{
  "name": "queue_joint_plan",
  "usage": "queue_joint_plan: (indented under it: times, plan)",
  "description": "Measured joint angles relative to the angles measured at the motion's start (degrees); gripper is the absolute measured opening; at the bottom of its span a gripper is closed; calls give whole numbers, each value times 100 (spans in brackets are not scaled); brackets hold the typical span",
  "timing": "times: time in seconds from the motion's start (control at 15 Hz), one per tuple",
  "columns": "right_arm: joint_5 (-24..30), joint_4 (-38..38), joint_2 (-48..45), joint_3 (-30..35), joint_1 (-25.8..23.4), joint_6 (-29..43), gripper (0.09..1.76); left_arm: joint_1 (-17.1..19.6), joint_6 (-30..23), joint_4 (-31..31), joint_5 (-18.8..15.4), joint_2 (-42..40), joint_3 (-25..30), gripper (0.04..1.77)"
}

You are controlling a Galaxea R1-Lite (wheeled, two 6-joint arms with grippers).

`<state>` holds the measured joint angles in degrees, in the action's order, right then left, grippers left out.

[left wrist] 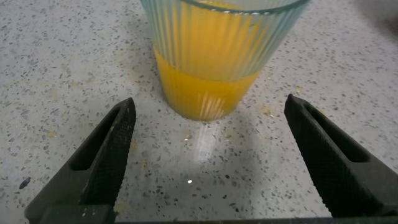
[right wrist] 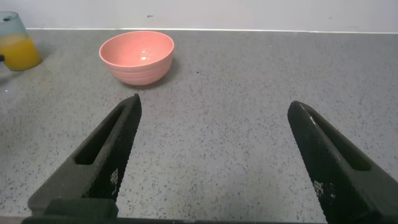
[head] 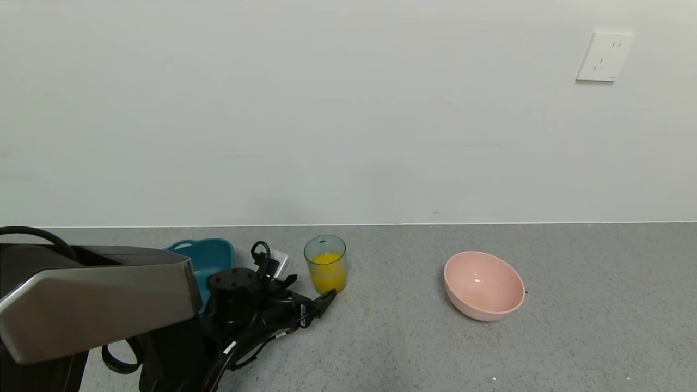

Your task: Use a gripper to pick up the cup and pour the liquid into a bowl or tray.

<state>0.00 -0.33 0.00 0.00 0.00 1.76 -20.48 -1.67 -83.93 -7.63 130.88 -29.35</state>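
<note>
- Head view: the task is barely begun. The cup (head: 325, 264) stands upright near the desk's back edge, left of middle, the liquid (head: 328, 272) filling roughly its lower half. The teal tub (head: 209, 257) sits further left along that edge, partly hidden by the arm, so whether it is empty I cannot say. The left gripper (head: 311, 296) rests low, just in front of the cup.
- Left wrist view: the left gripper (left wrist: 208, 158) is spread wide, the cup (left wrist: 217, 59) ahead of its tips, not yet between them; grasp, lift and pour remain.
- Right wrist view: the right gripper (right wrist: 214, 155) hangs idle, spread apart, facing the pink bowl (right wrist: 137, 57).
</note>
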Motion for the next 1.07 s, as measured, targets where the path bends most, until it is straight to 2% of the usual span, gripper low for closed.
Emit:
queue_joint_plan:
  times: [0.2,1.07]
  plan:
    - [-2,0,0,0,0,0,171,-33,-12,-199,146,189,-121,172]
    - [-2,0,0,0,0,0,171,-110,-30,-160,166,507,-658,172]
